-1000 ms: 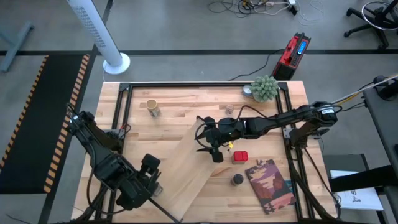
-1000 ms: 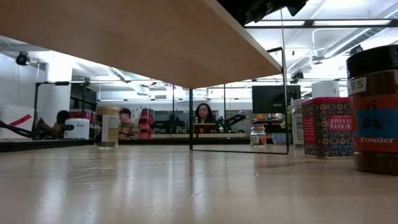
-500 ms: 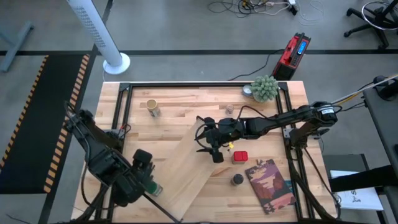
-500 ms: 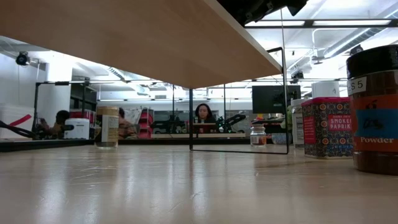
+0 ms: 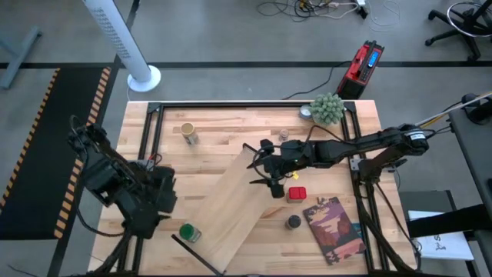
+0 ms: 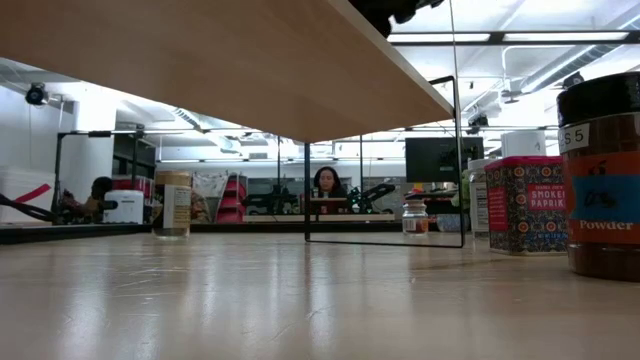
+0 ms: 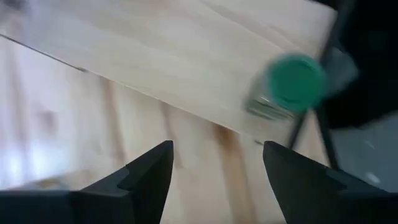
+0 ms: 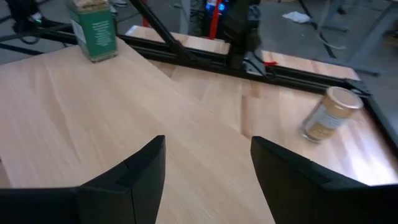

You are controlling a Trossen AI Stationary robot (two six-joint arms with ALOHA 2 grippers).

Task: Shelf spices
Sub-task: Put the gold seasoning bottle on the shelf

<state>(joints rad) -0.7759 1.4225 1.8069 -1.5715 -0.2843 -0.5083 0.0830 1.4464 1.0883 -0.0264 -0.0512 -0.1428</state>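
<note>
Currently, the left pincer (image 5: pixel 157 201) hovers over the left part of the desk (image 5: pixel 223 127); its fingers (image 7: pixel 149 171) are spread and hold nothing. The green-topped jar (image 5: pixel 187 231) stands upright just beside this pincer, at the near corner of the shelf (image 5: pixel 231 211), by the shelf's black rail (image 5: pixel 196 254). The tan-topped jar (image 5: pixel 187 133) stands well apart from the left pincer, toward the far desk edge.

The right pincer (image 5: pixel 270 183) hangs over the shelf's other end, fingers (image 8: pixel 143 171) spread and empty. The red paprika tin (image 5: pixel 297 194) stands just beside the right pincer, on the desk. The black-topped jar (image 5: pixel 294 221) stands near it, next to the reddish-brown book (image 5: pixel 334 228). The small clear glass jar (image 5: pixel 284 135) stands beyond the right pincer, near the potted plant (image 5: pixel 327 108).
</note>
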